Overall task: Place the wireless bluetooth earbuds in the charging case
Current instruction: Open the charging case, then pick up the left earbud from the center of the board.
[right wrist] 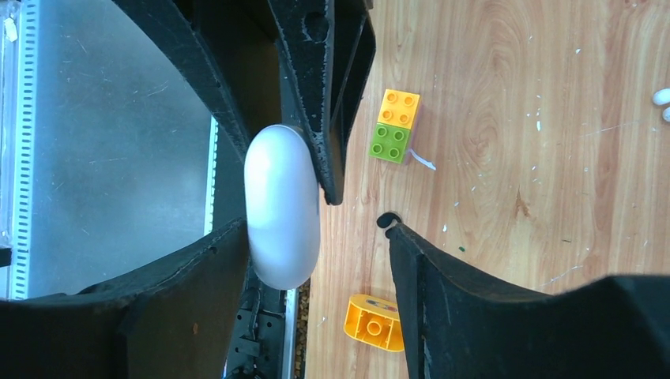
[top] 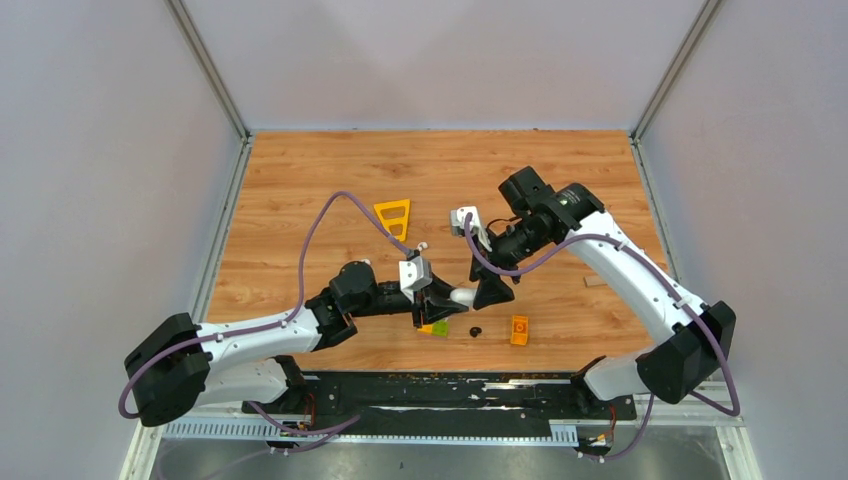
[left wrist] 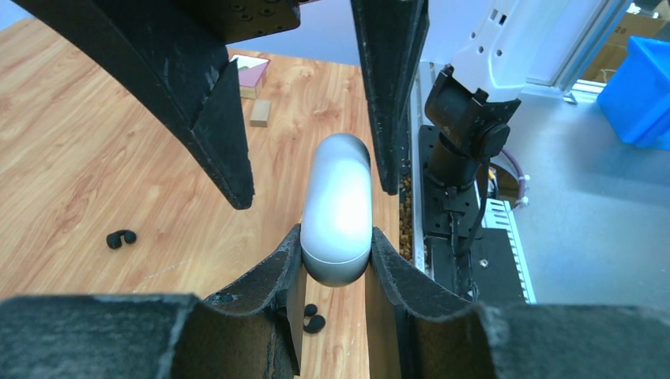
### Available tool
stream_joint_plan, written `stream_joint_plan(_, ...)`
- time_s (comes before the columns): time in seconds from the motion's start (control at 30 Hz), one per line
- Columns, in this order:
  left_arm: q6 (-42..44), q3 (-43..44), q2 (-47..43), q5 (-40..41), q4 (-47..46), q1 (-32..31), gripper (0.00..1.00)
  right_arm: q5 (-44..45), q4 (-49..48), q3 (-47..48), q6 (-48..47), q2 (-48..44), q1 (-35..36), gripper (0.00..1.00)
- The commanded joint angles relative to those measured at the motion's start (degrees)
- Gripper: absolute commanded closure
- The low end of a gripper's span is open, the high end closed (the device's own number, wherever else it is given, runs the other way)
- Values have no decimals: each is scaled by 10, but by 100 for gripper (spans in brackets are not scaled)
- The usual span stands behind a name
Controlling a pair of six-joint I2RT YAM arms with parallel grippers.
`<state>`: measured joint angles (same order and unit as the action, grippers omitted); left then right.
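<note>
Earbuds, tiny glossy black rounded ones, are not in yet. From the left wrist I see one earbud (left wrist: 120, 238) on the wooden table (left wrist: 71, 142) well left of the smooth white oval charging case (left wrist: 338, 197), and a second earbud (left wrist: 314, 320) on the wood just below the case. My left gripper (left wrist: 336, 249) is clamped on the case's near end and, as I judge it, holds it clear of the table, lid seam shut. On the case's right, my right gripper (right wrist: 314, 229) is spread around it, one finger against the shell and the other well off, gripping nothing. Farther right of the case lies an orange plastic toy brick (top: 519, 329). By my reckoning nothing is done: I have the lid to open and the earbuds to fetch and seat.
</note>
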<state>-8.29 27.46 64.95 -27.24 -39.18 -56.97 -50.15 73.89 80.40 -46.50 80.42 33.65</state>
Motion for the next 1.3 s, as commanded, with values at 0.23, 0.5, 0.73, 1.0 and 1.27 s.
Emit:
stream_joint_plan(0.23,8,10,1,-36,-22,0,100,-48,17,70,29,47,-28,38)
stream_joint_plan(0.5,17,14,-1,-36,-10,-1,100,-102,74,104,0,87,-65,40)
stream_joint_plan(0.73,6,14,2,-20,-6,-1,100,-161,105,132,-30,56,-84,38)
stream_joint_plan(1.0,-11,15,5,-15,-13,0,100,-174,98,121,-54,25,-150,38)
stream_joint_plan(1.27,-19,13,3,-9,-15,0,100,-101,-3,4,-17,-39,-106,42)
